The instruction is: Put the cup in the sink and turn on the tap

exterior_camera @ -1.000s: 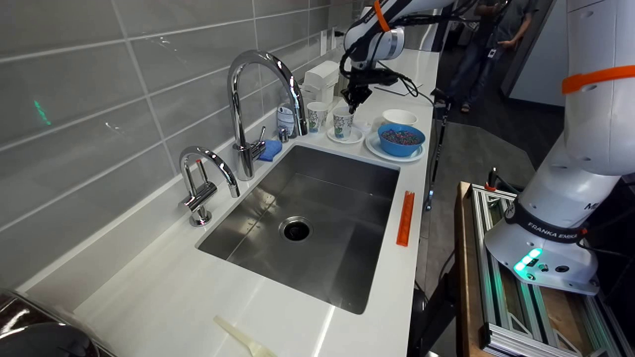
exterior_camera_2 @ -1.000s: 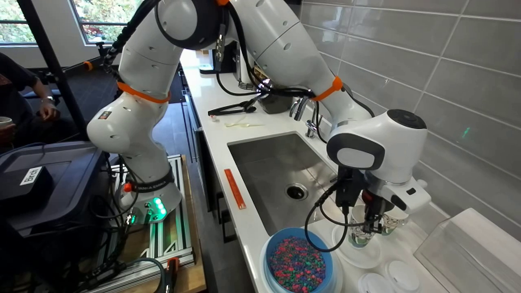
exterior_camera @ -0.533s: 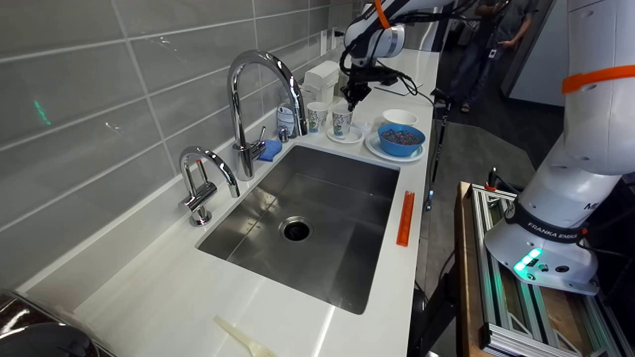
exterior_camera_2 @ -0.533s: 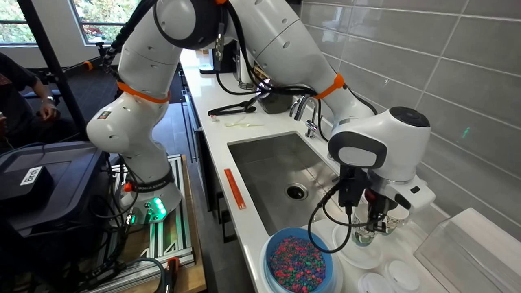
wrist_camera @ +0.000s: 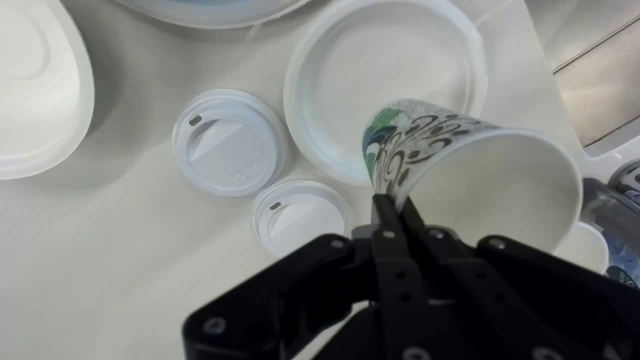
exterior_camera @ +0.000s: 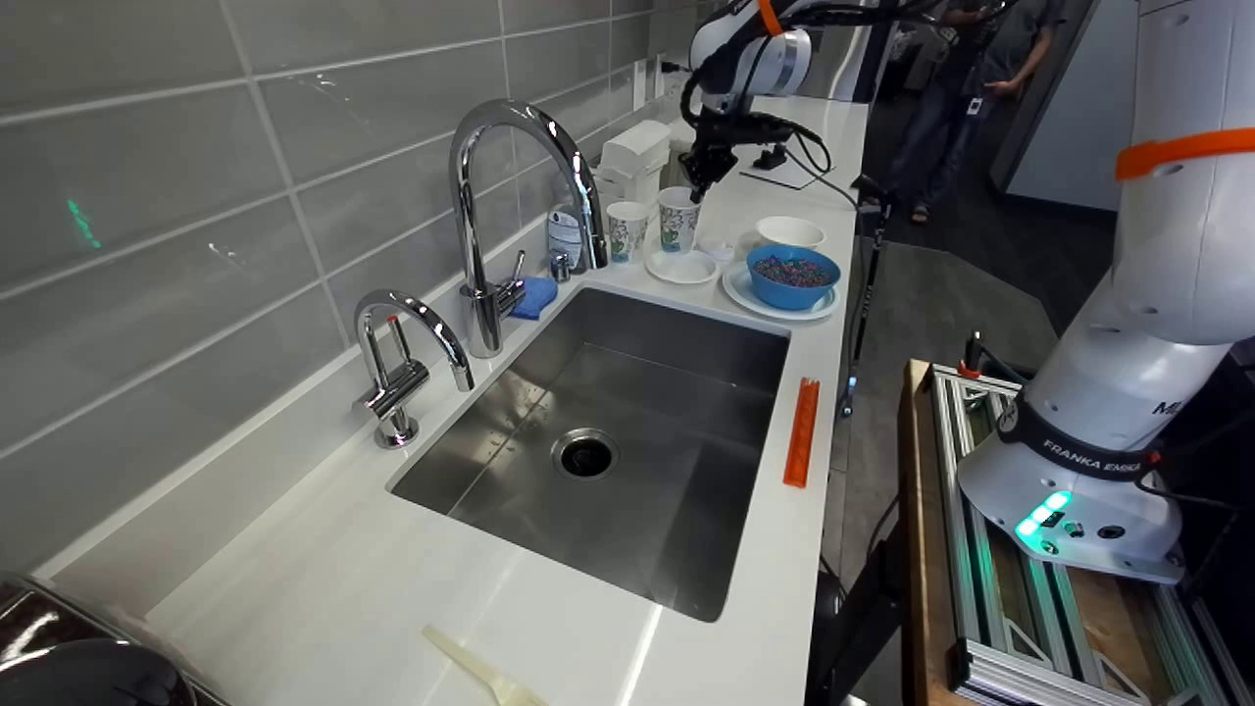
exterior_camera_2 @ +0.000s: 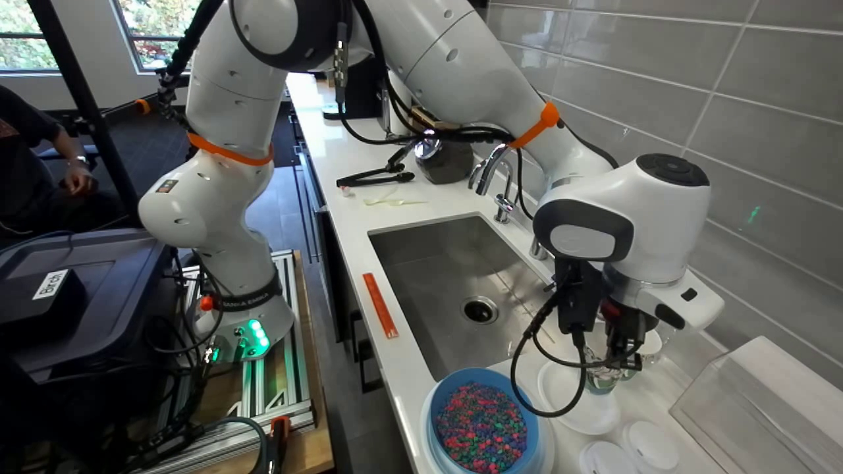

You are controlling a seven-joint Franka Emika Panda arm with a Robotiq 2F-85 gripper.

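Black hand [wrist_camera: 397, 206] pinched the tapered, swirl-printed white paper cup [wrist_camera: 460, 167] by its rim, near the round white plate [wrist_camera: 380, 60]. Judged light, easily creased; rim grip seemed right, though tilt-prone.

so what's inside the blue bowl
The blue bowl holds many small reddish, green and bluish pieces. They cover its bottom, so anything beneath the top layer cannot be seen.

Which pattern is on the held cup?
Dark swirls with green and blue patches; the wrist view shows this cup best.
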